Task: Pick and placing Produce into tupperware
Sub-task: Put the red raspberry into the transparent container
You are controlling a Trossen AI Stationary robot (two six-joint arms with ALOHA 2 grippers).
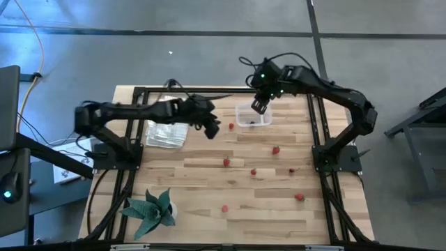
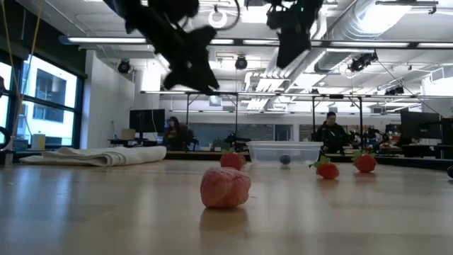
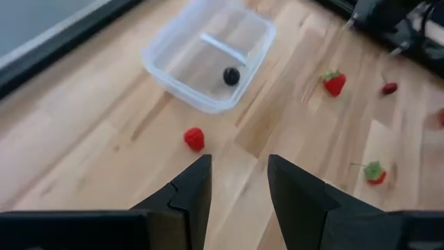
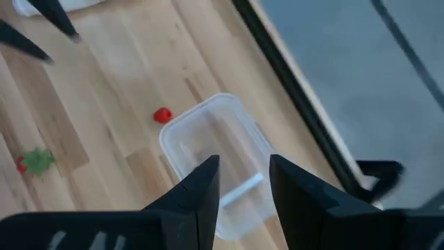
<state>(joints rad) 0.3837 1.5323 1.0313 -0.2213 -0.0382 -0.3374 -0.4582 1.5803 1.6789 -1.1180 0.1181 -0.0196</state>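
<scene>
While our right end effector [image 1: 259, 106] hangs above the clear container [image 1: 253, 116] at the desk's [image 1: 209, 181] far side, its fingers parted and empty, our left end effector [image 1: 211, 128] hovers just beside a red berry [image 1: 231, 126] near the container, also released. Other berries lie scattered toward the near edge, well apart. A folded white cloth [image 1: 166, 134] sits under the left arm, and a green leafy plant [image 1: 152, 211] marks the near left corner. The left wrist view shows us a dark berry [image 3: 231, 76] inside the container. We read no writing anywhere.
</scene>
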